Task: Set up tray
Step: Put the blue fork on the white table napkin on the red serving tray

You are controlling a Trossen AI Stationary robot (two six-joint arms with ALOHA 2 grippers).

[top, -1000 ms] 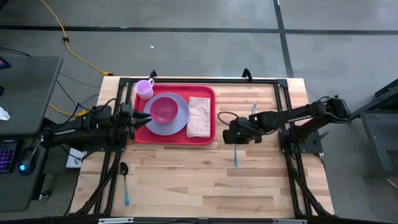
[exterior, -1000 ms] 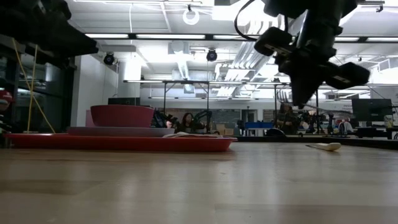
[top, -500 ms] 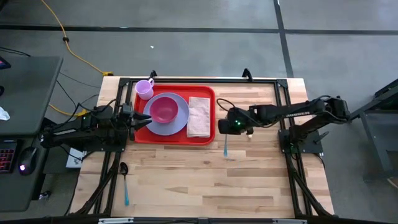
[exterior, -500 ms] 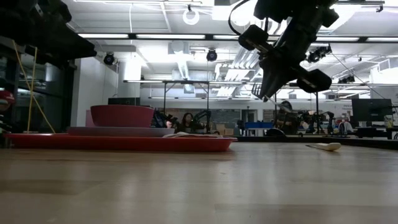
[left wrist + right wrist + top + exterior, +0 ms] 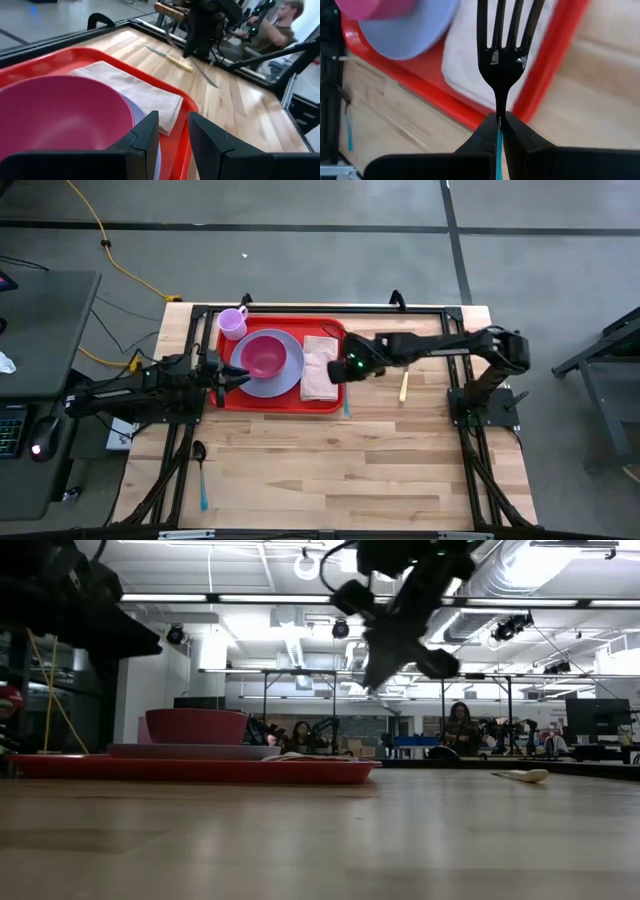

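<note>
The red tray [image 5: 228,395] lies at the table's far left. On it are a lavender plate [image 5: 288,378] with a pink bowl [image 5: 262,355] and a white napkin [image 5: 320,370]. A purple cup [image 5: 232,322] stands at its far left corner. My right gripper [image 5: 350,368] hangs over the tray's right rim, shut on a fork [image 5: 503,45] with black tines and a blue handle. My left gripper [image 5: 236,373] is open at the tray's left edge, its fingers [image 5: 150,132] over the plate's rim with nothing between them. My right gripper pinches the fork between its two fingers at the neck [image 5: 498,116], where the black head meets the blue handle. It comes slanting down from the table's right. The fork is lifted clear. Its tines reach out over the napkin, and its handle end [image 5: 346,410] points toward the near edge.
A knife [image 5: 403,387] with a pale handle lies on the bare wood right of the tray. A spoon [image 5: 200,470] with a blue handle lies near the table's near left corner. People sit in the room beyond the table.
My right gripper has carried the fork toward the table's left, from over the bare wood to over the tray's right rim. It has risen a little and rolled on the way. The fork has stayed clear of the table. My left gripper has sunk slightly.
</note>
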